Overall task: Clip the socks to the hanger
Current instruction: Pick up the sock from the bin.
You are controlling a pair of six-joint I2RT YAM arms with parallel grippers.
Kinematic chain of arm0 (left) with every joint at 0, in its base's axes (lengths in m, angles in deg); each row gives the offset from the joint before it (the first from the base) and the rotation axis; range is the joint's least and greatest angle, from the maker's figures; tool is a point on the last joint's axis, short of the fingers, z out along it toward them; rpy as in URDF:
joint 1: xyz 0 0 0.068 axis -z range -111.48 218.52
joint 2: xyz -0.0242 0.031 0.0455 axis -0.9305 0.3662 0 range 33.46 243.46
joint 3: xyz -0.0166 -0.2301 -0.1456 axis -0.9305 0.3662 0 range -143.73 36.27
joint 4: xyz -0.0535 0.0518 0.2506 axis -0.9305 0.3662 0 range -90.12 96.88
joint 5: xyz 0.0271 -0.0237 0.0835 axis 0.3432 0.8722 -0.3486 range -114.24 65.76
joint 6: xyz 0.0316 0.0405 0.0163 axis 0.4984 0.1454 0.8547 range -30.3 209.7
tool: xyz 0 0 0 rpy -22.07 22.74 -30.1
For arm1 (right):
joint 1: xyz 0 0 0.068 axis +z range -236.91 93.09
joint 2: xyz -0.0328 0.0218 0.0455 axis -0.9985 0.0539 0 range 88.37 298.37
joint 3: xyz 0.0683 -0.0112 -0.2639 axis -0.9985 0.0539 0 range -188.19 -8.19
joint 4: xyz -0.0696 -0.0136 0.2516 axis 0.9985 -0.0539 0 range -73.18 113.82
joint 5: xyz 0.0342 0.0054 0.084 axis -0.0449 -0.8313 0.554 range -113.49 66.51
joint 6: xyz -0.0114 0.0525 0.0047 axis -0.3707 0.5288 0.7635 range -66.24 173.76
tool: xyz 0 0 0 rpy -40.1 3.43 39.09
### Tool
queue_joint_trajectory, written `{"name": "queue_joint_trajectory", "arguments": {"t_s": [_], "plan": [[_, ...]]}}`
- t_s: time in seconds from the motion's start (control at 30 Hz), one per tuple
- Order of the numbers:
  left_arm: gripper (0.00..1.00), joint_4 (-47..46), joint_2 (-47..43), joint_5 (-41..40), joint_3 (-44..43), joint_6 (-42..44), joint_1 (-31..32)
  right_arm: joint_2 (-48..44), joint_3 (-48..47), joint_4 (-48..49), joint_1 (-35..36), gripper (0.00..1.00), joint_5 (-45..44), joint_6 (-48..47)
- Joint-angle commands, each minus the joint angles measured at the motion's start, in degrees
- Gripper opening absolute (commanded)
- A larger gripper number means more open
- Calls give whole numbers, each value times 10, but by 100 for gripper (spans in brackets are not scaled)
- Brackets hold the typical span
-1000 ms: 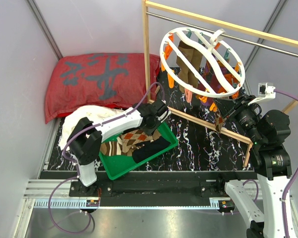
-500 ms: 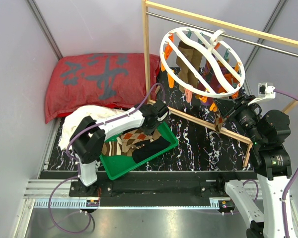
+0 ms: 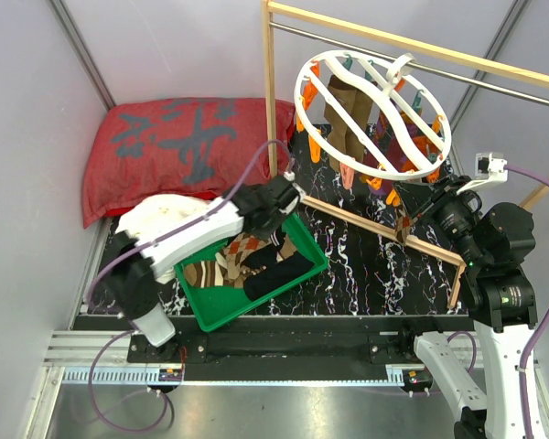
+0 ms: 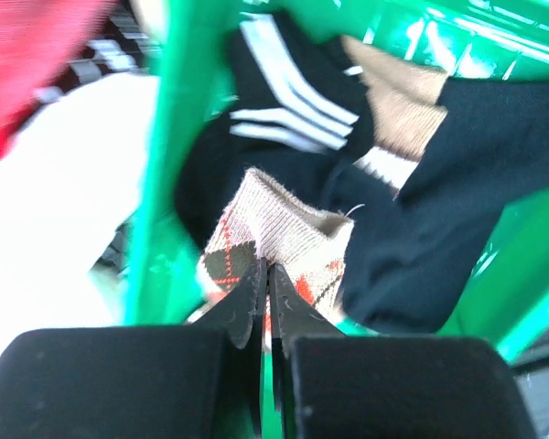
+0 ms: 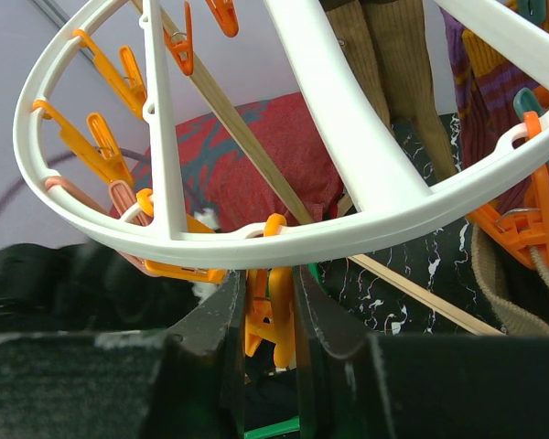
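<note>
Left wrist view: the left hand [image 4: 265, 274] has its fingers pressed together, clamped on the cuff edge of the argyle sock [image 4: 288, 229].
Sock's spot: it's down in the green basket [image 4: 169, 137], lying on a black sock with white stripes [image 4: 288, 91], with a plain black one just beside it.
Why the cuff: my read is that the cuff is the firm edge a clip bites best, so lifting by it lets the sock hang free.
Right wrist view: the right hand [image 5: 270, 293] is squeezed onto an orange clip [image 5: 273, 320] under the white rim of the hanger [image 5: 366, 215].
Why there: likely pinching the clip's mouth open, or steadying the hanger, ready to take the sock.
Top view: the hanger hangs by its hook from the metal rod below the wooden rail [image 3: 269, 110], well apart from the basket on the marbled counter [image 3: 366, 265]; brown socks hang from it.
Writing: the red cushion [image 3: 128, 174] carries big grey characters I can't make out; no brand labels show.
</note>
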Motion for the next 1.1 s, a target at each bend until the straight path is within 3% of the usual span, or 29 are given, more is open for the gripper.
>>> {"name": "queue_joint_trajectory", "arguments": {"t_s": [0.0, 0.17, 0.27, 0.4, 0.57, 0.8, 1.07], "plan": [[0, 47, -111, -64, -50, -8, 1, -1, -4, -10, -2, 6, 11, -10], [0, 55, -187, -75, -85, -21, 2, 0, -8, -9, -3, 6, 12, -9], [0, 5, -235, -29, -91, -34, 4, 4, -13, -9, -2, 6, 15, -6], [0, -114, -297, 77, -60, -58, 25, 9, -22, -9, -2, 5, 22, 1], [0, -330, -343, 149, 35, -96, 66, 13, -34, -8, -3, 5, 28, 14], [0, -598, -297, 163, 116, -151, 132, 13, -39, 7, -2, 4, 52, 51], [0, -676, -198, 177, 92, -200, 138, 7, -34, 33, -2, 4, 81, 59]]}}
